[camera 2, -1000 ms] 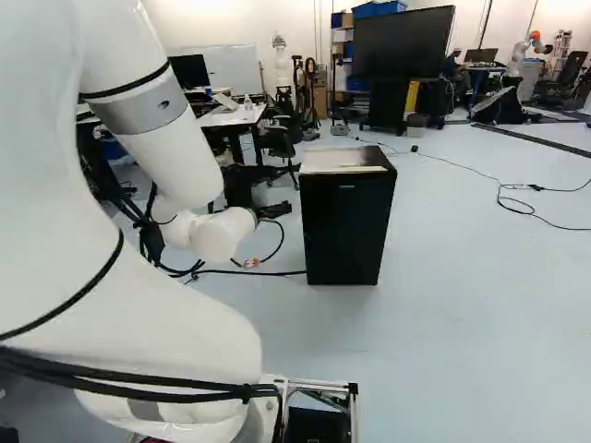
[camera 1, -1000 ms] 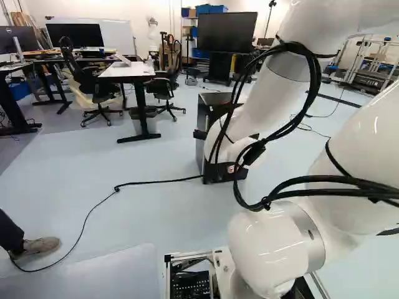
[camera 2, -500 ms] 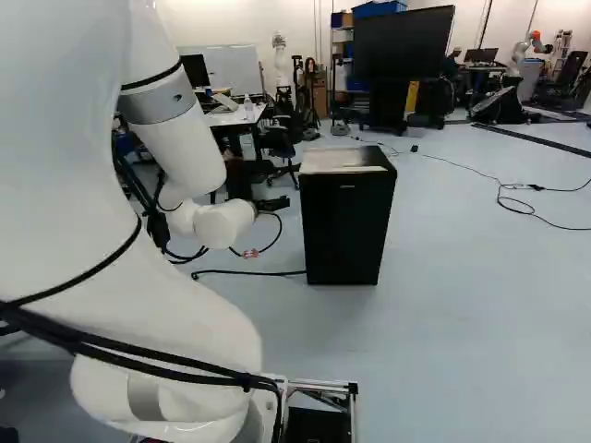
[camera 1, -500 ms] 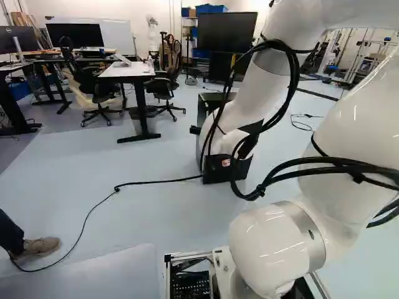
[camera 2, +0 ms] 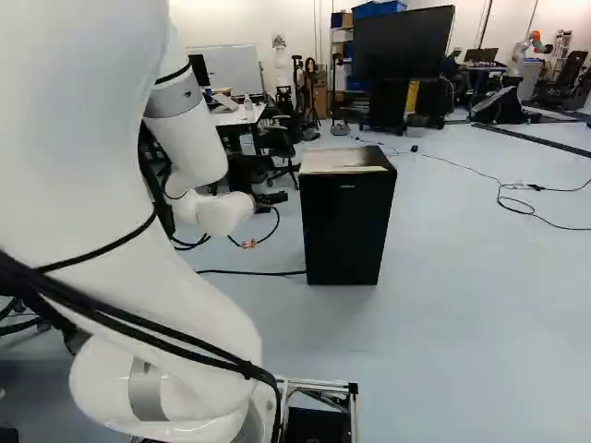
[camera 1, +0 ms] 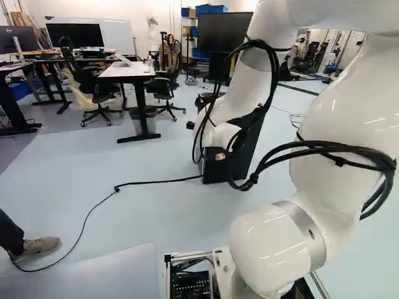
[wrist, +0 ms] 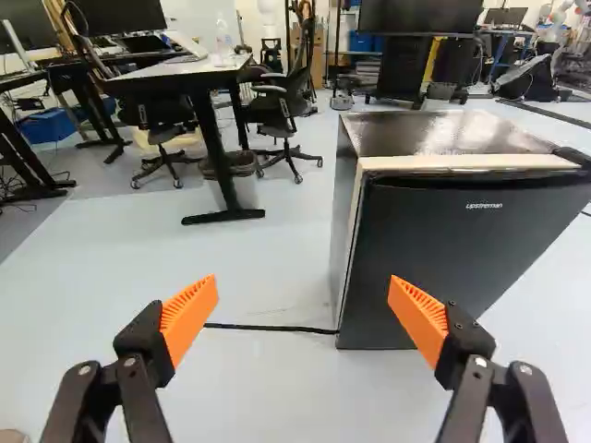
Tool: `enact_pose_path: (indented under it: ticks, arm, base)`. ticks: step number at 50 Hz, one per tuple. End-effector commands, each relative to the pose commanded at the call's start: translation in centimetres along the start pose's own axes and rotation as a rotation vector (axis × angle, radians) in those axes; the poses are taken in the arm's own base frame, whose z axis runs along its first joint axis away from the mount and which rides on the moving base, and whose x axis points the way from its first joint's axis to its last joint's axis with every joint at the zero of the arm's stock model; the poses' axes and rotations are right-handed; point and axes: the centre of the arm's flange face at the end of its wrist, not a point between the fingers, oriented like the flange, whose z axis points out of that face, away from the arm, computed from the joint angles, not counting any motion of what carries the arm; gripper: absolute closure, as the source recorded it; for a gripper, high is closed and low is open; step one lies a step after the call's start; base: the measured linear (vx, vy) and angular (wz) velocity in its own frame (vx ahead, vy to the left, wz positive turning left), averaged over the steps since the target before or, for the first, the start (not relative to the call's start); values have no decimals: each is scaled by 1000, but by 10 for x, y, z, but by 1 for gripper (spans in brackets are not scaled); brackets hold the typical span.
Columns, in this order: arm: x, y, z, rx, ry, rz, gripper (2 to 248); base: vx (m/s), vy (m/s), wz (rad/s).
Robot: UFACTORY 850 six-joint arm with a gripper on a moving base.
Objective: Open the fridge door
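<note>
My gripper (camera 2: pixel 276 197) shows small and dark in the right base view, beside the black fridge (camera 2: pixel 346 226) and apart from it. The arm partly covers the fridge in the left base view. In the wrist view my gripper (wrist: pixel 303 309) stands wide open, with nothing held between its orange pads. Ahead of it and off to one side is the fridge door (wrist: pixel 452 245), dark and closed against the cabinet. One finger overlaps the door's lower part in that view. The gap between the fingers looks mostly onto floor beside the fridge.
A black cable (camera 1: pixel 153 182) runs over the floor to the fridge's foot. Beyond are a white table (camera 1: pixel 128 70), office chairs (camera 1: pixel 163 87) and a large screen (camera 2: pixel 404 41). A person's shoe (camera 1: pixel 42 246) rests at the left of the left base view. Another robot (camera 2: pixel 531 46) stands far back.
My arm has swung: its upper links shift left in the left base view and its forearm shifts right in the right base view. The base and the fridge have stayed put.
</note>
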Motion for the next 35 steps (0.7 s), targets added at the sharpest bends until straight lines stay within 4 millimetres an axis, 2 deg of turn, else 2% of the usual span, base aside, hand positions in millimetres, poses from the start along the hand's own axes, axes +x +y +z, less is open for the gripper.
enact_pose_path:
  ticks: [18,35]
  arm:
    - [8,-9,27,-9,4,17,3]
    - [2,-16,59,-22,-19,29,3]
  base:
    - [0,0,0]
    - [0,0,0]
